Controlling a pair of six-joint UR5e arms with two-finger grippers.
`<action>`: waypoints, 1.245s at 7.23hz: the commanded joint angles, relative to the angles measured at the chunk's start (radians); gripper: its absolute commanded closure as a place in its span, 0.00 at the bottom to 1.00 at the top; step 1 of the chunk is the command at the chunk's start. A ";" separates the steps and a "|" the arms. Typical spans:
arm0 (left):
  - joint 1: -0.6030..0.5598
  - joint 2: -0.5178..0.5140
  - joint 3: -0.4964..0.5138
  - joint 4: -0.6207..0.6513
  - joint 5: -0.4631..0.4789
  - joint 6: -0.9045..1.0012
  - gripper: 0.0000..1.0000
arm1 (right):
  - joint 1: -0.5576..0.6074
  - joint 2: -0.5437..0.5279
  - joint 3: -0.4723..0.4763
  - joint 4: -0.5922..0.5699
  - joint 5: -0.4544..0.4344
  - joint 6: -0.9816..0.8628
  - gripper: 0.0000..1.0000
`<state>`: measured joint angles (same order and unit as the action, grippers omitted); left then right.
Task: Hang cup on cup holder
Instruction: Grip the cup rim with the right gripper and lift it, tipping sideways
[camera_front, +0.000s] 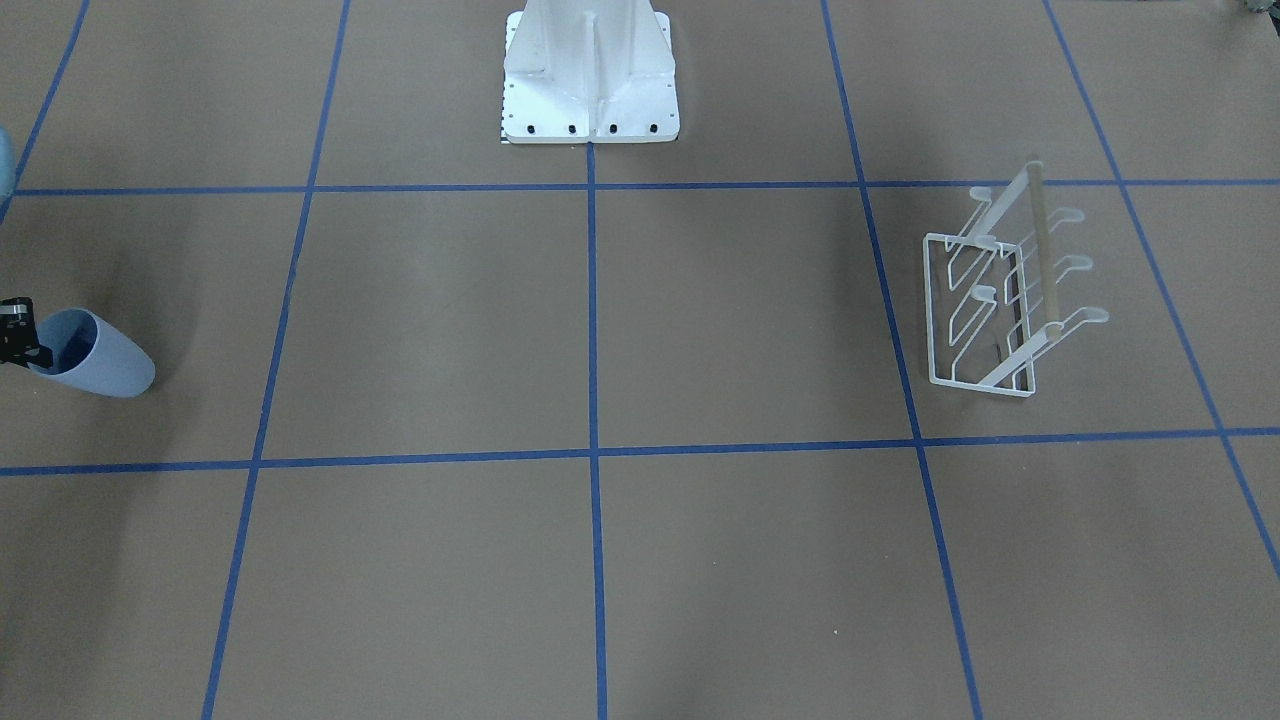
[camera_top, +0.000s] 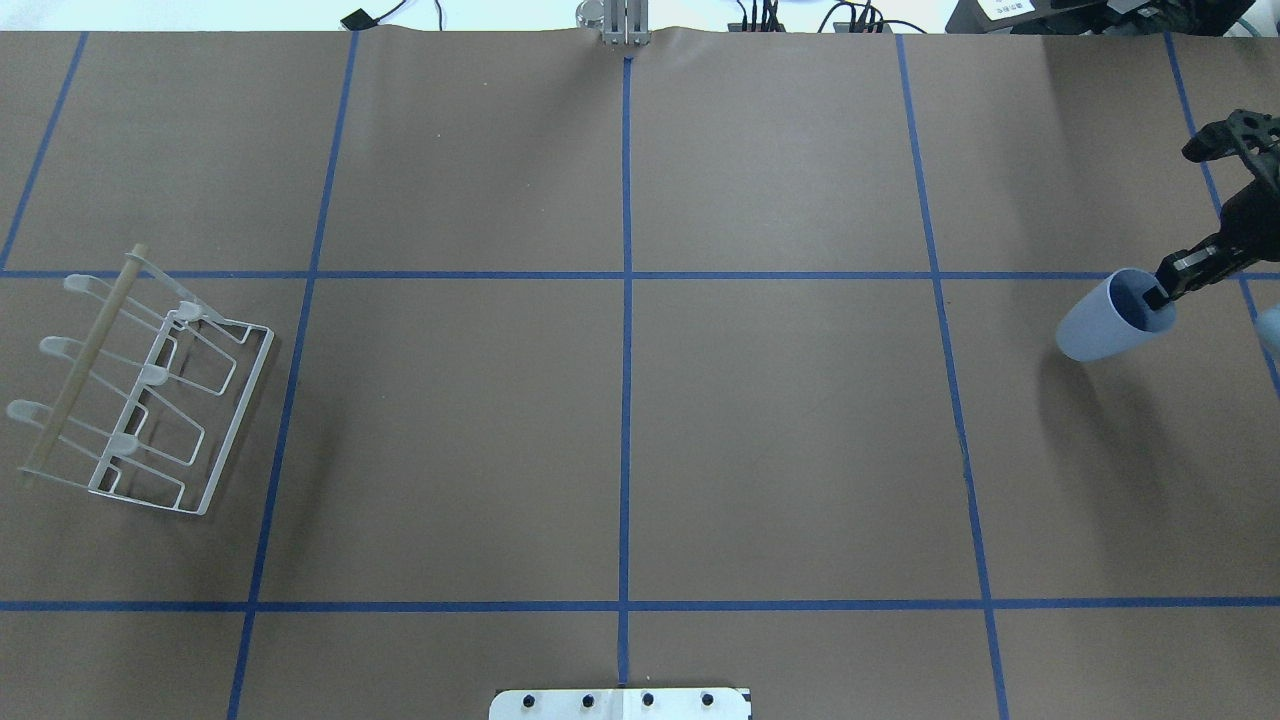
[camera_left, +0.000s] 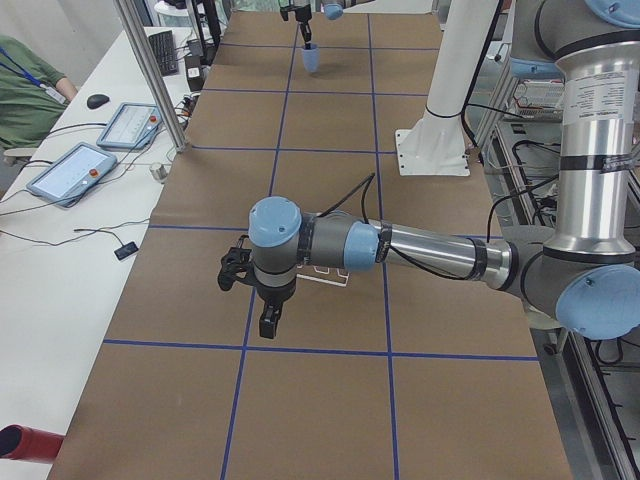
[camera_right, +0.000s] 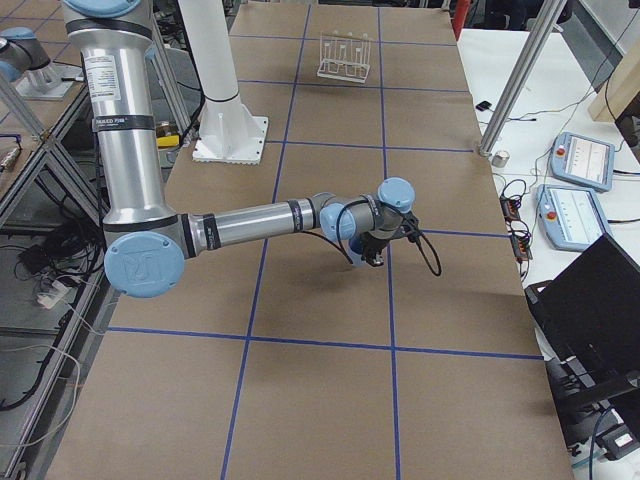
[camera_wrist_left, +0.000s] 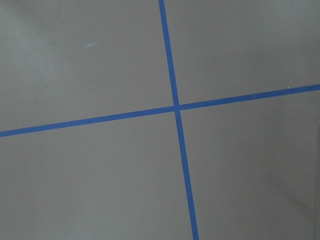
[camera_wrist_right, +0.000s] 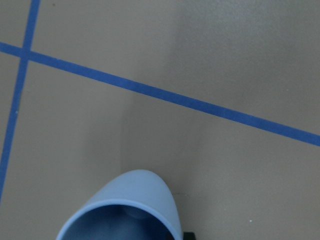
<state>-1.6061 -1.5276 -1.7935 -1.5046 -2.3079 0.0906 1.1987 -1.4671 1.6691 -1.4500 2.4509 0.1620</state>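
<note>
The light blue-grey cup (camera_top: 1105, 325) hangs tilted at the table's far right, above its shadow, with its rim towards my right gripper (camera_top: 1160, 295). The gripper is shut on the rim, with one finger inside the cup. The cup also shows in the front view (camera_front: 100, 355) and the right wrist view (camera_wrist_right: 130, 210). The white wire cup holder (camera_top: 150, 390) with its wooden rod stands at the table's far left, and also shows in the front view (camera_front: 990, 300). My left gripper (camera_left: 268, 320) shows only in the left side view, high over the table near the holder. I cannot tell if it is open.
The white robot pedestal (camera_front: 590, 80) stands at the middle of the robot's edge. Blue tape lines grid the brown table. An operators' bench with tablets (camera_left: 75, 170) and an aluminium post (camera_left: 150, 70) runs along the far side. A seated person (camera_left: 25, 90) is beside it.
</note>
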 joint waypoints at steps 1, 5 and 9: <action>0.017 -0.050 0.000 0.001 -0.001 -0.161 0.02 | 0.002 0.010 0.137 0.003 0.040 0.110 1.00; 0.194 -0.098 -0.013 -0.450 -0.001 -0.713 0.02 | -0.027 0.068 0.179 0.433 0.031 0.683 1.00; 0.389 -0.173 -0.006 -1.012 0.007 -1.369 0.02 | -0.054 0.065 0.170 0.812 0.030 1.054 1.00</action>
<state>-1.2702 -1.6663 -1.7981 -2.3698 -2.3030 -1.0988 1.1505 -1.4005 1.8402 -0.7470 2.4795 1.1108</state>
